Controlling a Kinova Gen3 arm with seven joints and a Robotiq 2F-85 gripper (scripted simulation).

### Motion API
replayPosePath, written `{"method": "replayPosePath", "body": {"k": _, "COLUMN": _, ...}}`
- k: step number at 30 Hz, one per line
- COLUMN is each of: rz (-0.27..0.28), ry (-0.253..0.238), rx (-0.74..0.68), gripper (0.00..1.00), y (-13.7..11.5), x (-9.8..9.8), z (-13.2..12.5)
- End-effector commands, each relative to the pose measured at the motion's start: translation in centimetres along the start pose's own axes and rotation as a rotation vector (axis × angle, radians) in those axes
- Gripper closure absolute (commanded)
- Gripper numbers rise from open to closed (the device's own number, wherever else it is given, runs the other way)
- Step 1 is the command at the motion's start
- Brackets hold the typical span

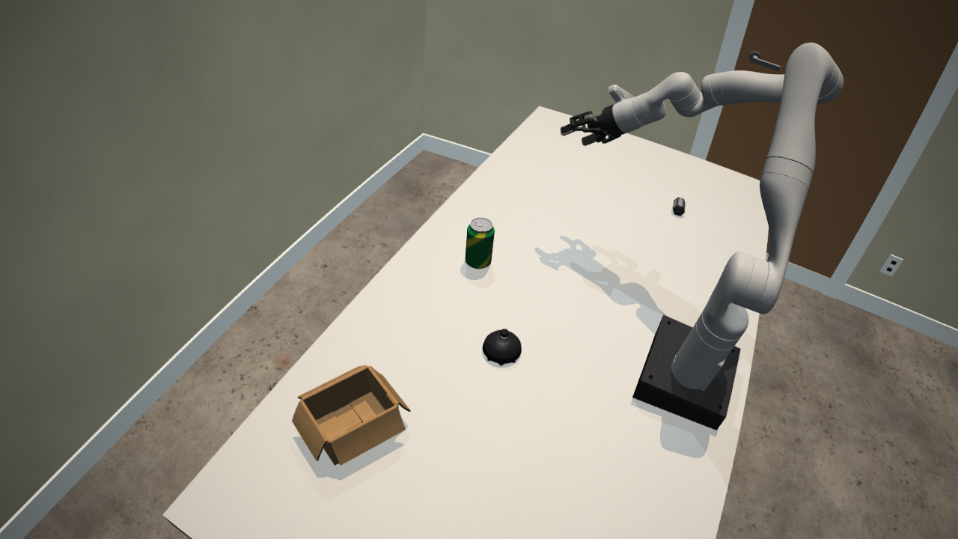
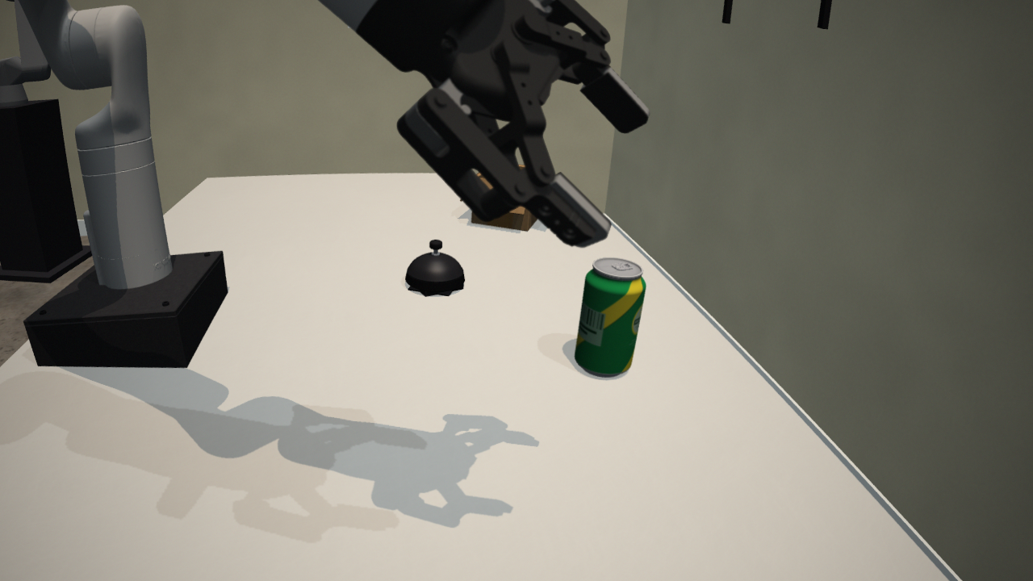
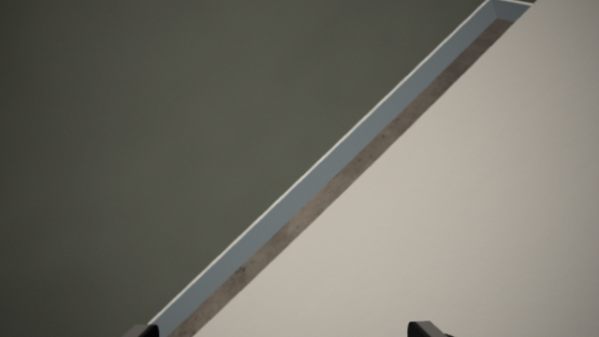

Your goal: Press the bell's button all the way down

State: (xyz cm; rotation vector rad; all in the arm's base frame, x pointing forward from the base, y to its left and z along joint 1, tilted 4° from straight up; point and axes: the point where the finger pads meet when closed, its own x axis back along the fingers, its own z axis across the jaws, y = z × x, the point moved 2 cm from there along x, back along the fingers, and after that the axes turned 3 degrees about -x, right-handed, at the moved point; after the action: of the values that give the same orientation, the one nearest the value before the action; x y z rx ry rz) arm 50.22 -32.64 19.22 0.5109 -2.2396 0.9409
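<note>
The bell (image 1: 501, 346) sits mid-table, a black dome with its button (image 1: 503, 332) standing up on top, unpressed. A green can (image 1: 479, 242) stands beyond it toward the far end, and an open cardboard box (image 1: 349, 412) lies off toward the near corner. My claw (image 1: 584, 129) hangs high over the far end of the table (image 1: 602, 469), fingers spread wide and holding nothing, aimed at the table's edge and the wall, not the bell. The bell lies well back from me, past the can and far below; I judge I must swing back and descend onto the button.
</note>
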Motion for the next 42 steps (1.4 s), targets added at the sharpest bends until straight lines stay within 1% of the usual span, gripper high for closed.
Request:
{"method": "replayPosePath", "body": {"k": 1, "rz": -0.06, "ry": -0.023, "rx": 0.05, "gripper": 0.0, "y": 1.7, "x": -1.8, "z": -3.4}}
{"method": "replayPosePath", "body": {"k": 6, "rz": -0.107, "ry": -0.035, "rx": 0.079, "gripper": 0.0, "y": 3.4, "x": -2.8, "z": -5.2}}
{"method": "replayPosePath", "body": {"k": 15, "rz": -0.224, "ry": -0.058, "rx": 0.157, "gripper": 0.0, "y": 7.8, "x": -4.8, "z": -9.5}}
{"method": "replayPosePath", "body": {"k": 17, "rz": -0.224, "ry": -0.058, "rx": 0.157, "gripper": 0.0, "y": 7.8, "x": -4.8, "z": -9.5}}
{"method": "replayPosePath", "body": {"k": 18, "rz": -0.263, "ry": -0.063, "rx": 0.184, "gripper": 0.0, "y": 9.3, "x": -5.3, "z": -10.8}}
{"method": "replayPosePath", "body": {"k": 23, "rz": -0.312, "ry": -0.068, "rx": 0.22, "gripper": 0.0, "y": 11.3, "x": -5.8, "z": -12.3}}
{"method": "replayPosePath", "body": {"k": 32, "rz": -0.43, "ry": -0.071, "rx": 0.312, "gripper": 0.0, "y": 16.3, "x": -6.8, "z": -15.8}}
{"method": "replayPosePath", "body": {"k": 34, "rz": -0.43, "ry": -0.071, "rx": 0.312, "gripper": 0.0, "y": 16.3, "x": -6.8, "z": -15.8}}
{"method": "replayPosePath", "body": {"k": 35, "rz": -0.468, "ry": -0.069, "rx": 0.345, "gripper": 0.0, "y": 18.0, "x": -7.0, "z": -16.8}}
{"method": "replayPosePath", "body": {"k": 42, "rz": -0.542, "ry": -0.061, "rx": 0.412, "gripper": 0.0, "y": 21.4, "x": -7.2, "z": -18.6}}
